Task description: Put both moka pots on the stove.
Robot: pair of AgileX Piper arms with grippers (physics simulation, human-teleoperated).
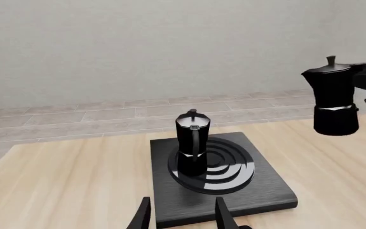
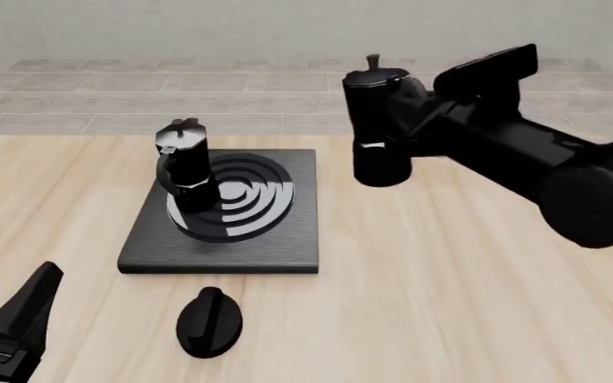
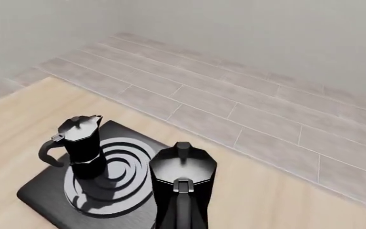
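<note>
One moka pot (image 2: 184,163) stands upright on the left part of the stove's (image 2: 285,247) ringed burner. My right gripper (image 2: 411,118) is shut on the second moka pot (image 2: 376,128) at its handle side and holds it upright in the air, just right of the stove's far right corner. My left gripper (image 2: 3,289) is open and empty at the table's near left, well short of the stove. The left wrist view shows the standing pot (image 1: 192,143), the stove (image 1: 266,191) and the held pot (image 1: 332,98). The right wrist view shows the held pot (image 3: 181,186) close up and the standing pot (image 3: 81,143).
A black teardrop knob (image 2: 211,321) lies on the wooden table (image 2: 466,303) just in front of the stove's near edge. A grey tiled floor and a plain wall lie beyond the table's far edge.
</note>
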